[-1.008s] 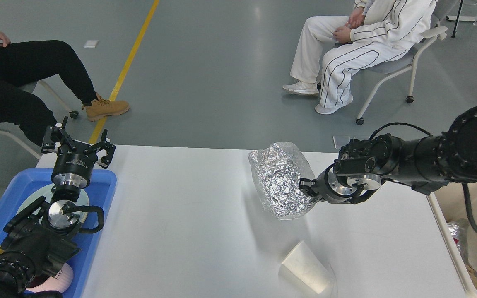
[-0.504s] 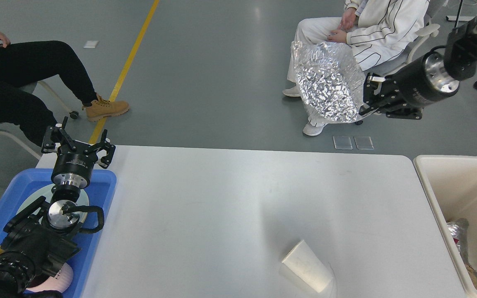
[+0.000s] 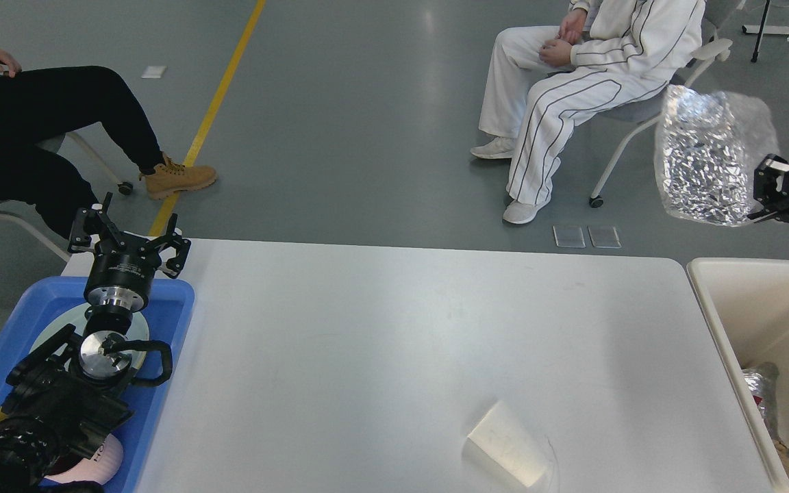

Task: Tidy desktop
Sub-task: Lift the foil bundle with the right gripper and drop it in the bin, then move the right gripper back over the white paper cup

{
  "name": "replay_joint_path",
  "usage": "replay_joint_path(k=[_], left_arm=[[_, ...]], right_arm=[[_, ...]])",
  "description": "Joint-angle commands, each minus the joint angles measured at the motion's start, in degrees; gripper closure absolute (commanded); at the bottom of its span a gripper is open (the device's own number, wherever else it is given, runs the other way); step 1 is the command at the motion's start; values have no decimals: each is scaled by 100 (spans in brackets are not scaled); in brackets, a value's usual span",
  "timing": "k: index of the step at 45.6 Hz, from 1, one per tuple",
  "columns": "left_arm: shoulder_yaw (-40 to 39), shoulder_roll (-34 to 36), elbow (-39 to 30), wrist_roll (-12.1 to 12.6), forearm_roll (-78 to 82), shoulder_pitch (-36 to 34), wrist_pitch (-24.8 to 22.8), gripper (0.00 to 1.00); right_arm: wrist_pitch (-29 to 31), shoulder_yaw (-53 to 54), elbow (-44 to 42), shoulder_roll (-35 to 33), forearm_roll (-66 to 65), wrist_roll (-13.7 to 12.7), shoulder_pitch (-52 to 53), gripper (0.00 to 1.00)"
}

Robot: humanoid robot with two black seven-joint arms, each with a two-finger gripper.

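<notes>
A grey polished floor with a yellow line (image 3: 213, 109) runs behind the desktop (image 3: 401, 356), a white matte rectangle with rounded corners that fills the lower middle of the view. On its near edge a white paper cup (image 3: 507, 448) lies on its side, mouth toward the right. At the left, a blue plastic tray (image 3: 172, 329) overlaps the desktop's corner; it holds a pale round plate (image 3: 59, 329), something yellow at the near end and a pinkish rounded item with dark lettering too cut off to read. The left gripper (image 3: 131, 236) hovers over the tray's far end, its black fingers spread apart and holding nothing. At the right edge stands a cream bin (image 3: 716, 301) with smooth straight walls; inside lie a crumpled silvery wrapper (image 3: 757, 387) and some brownish scraps lower down. The right gripper (image 3: 768, 195) is raised beyond the desktop, above the bin's far side, its jaws pinching the edge of a foil bag (image 3: 706, 157), crinkled, shiny and hanging clear of every surface. Two people sit on chairs behind, one in black trousers and tan boots (image 3: 179, 178), one in a white striped tracksuit (image 3: 572, 89). Two small clear squares (image 3: 586, 236) lie on the floor.
</notes>
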Motion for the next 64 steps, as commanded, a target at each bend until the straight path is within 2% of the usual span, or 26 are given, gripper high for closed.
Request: replay_joint_path(k=[1,13,14,15,18,19,27,37,47,57,64], left_arm=[[8,0,0,-1,1,0,5,3],[-1,0,0,-1,1,0,-3,3],[-1,0,0,-10,1,0,5,3],[-1,0,0,-1,1,0,5,3],[-1,0,0,-1,1,0,5,3],[-1,0,0,-1,1,0,5,3],[-1,0,0,-1,1,0,5,3],[-1,0,0,-1,1,0,5,3],[-1,0,0,-1,1,0,-3,3],[-1,0,0,-1,1,0,5,3],[-1,0,0,-1,1,0,5,3]], right_arm=[[-328,217,-596,-244,-3,1,-1097,100],[-1497,296,-1361,-280,-4,1,-3101,100],[-1559,313,-1457,-262,-4,10,-3251,95],[-1620,331,-1571,-236,-4,10,-3392,79],[-1848,524,-1975,-157,-4,27,-3822,14],[-1936,620,-2116,-96,-4,28,-3972,0],[-1972,1412,-2758,291,-12,28,-5062,0],[-1972,1483,-2733,484,-12,28,-4879,0],[-1753,913,-2434,941,-109,1,-3412,0],[-1630,-380,-1345,1802,-109,1,-1409,0],[-876,-513,-685,2452,-127,10,-275,0]])
